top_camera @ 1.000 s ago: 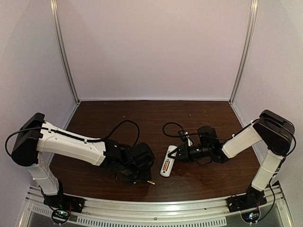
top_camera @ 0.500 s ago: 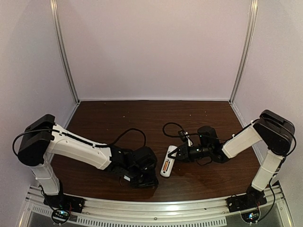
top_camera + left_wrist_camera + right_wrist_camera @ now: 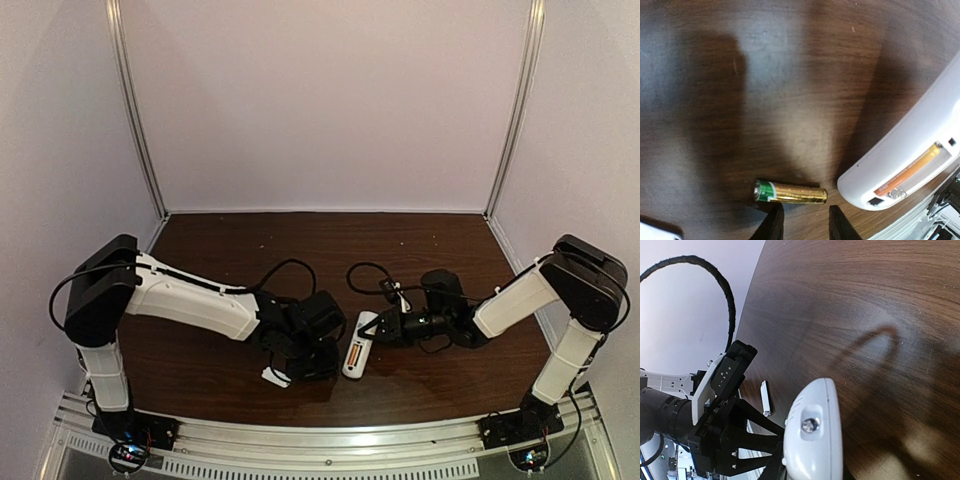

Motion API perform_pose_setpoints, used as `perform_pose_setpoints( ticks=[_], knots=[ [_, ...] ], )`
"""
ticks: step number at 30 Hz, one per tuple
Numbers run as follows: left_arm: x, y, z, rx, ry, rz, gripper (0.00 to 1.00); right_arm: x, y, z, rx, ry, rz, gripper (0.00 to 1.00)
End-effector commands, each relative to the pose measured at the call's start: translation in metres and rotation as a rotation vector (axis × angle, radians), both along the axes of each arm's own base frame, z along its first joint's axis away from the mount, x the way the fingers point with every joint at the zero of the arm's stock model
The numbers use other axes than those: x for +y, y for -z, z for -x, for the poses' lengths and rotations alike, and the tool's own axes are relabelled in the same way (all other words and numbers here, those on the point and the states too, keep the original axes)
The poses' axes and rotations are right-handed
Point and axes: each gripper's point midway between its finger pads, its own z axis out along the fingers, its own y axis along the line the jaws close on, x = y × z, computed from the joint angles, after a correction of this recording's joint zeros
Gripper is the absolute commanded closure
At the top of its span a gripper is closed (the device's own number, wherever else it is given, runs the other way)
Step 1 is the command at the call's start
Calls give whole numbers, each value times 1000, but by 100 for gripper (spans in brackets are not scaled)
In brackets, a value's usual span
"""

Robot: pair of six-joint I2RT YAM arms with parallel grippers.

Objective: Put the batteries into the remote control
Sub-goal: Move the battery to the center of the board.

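Observation:
The white remote control point(image 3: 357, 345) lies back up, with the orange battery point(image 3: 351, 355) in its open compartment. It also shows in the left wrist view point(image 3: 910, 145), where the orange battery point(image 3: 910, 169) lies along the slot. My right gripper point(image 3: 383, 328) is shut on the remote's far end point(image 3: 815, 440). The golden-brass battery point(image 3: 790, 192) lies flat on the table just beyond my open left gripper point(image 3: 805, 215), a little left of the remote's near end and untouched. In the top view my left gripper point(image 3: 320, 362) hides it.
A small white cover piece point(image 3: 272, 377) lies on the dark wooden table point(image 3: 220, 250) at the front left of my left gripper; it also shows in the right wrist view point(image 3: 766, 397). Black cables point(image 3: 365, 268) loop over the table behind both wrists.
My left arm has swung right and forward towards the remote, uncovering the white cover piece and now hiding the golden battery from above. The right arm and the remote have barely moved.

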Motion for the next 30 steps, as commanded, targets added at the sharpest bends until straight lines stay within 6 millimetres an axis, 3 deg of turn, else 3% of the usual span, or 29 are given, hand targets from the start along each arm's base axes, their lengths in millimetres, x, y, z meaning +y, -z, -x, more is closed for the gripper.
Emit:
perform_pose_setpoints(
  ticks=[1, 4, 8, 12, 23, 30],
  knots=[
    [41, 36, -3, 44, -24, -233, 66, -3, 7, 5, 0, -2, 33, 100],
    [49, 38, -12, 27, -41, -290, 63, -1, 3, -2, -19, 12, 27, 100],
    [47, 37, -13, 21, -47, -277, 60, -3, -10, -33, -102, 67, 68, 100],
    [45, 33, -14, 0, -51, -230, 59, 1, -20, -51, -164, 79, 101, 100],
    [40, 29, -24, -38, -84, -166, 59, 10, -7, -74, -203, 68, 163, 100],
    [41, 24, -39, -71, -135, -122, 58, 14, 18, -64, -135, 34, 141, 100]
  ],
)
